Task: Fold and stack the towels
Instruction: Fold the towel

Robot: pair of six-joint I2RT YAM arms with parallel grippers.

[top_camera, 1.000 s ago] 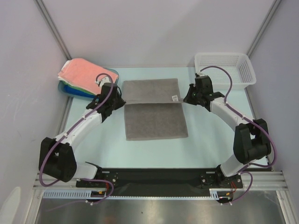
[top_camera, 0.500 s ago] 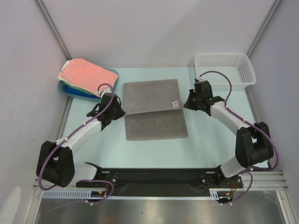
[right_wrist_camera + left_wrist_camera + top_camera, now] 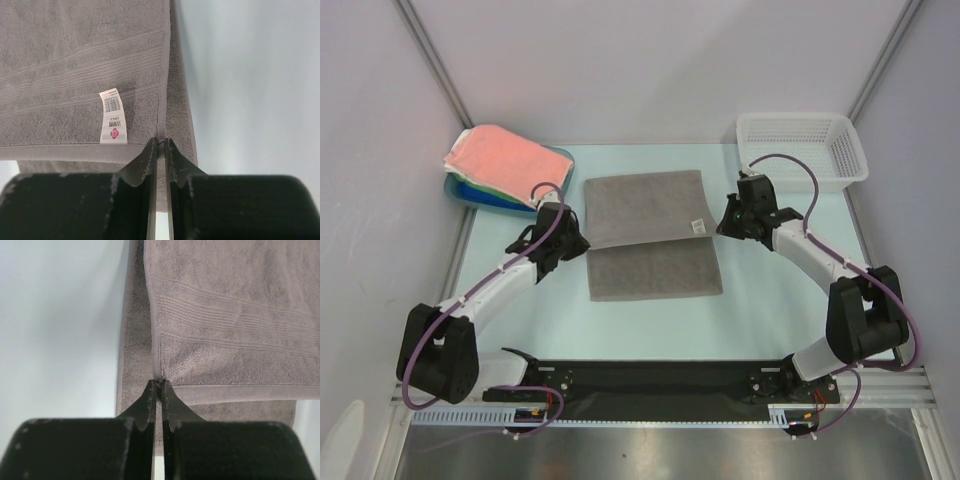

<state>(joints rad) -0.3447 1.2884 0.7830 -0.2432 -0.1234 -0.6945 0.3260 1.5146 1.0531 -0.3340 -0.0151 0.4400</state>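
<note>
One grey towel has two corners clamped, one in left fingers, one in right fingers.

A towel lies mid-counter, with stacked towels on a tray at ten o'clock and a basket at two o'clock.

Your left arm and right arm have white links, black joints, looping purple cables and black tapered fingers.
</note>
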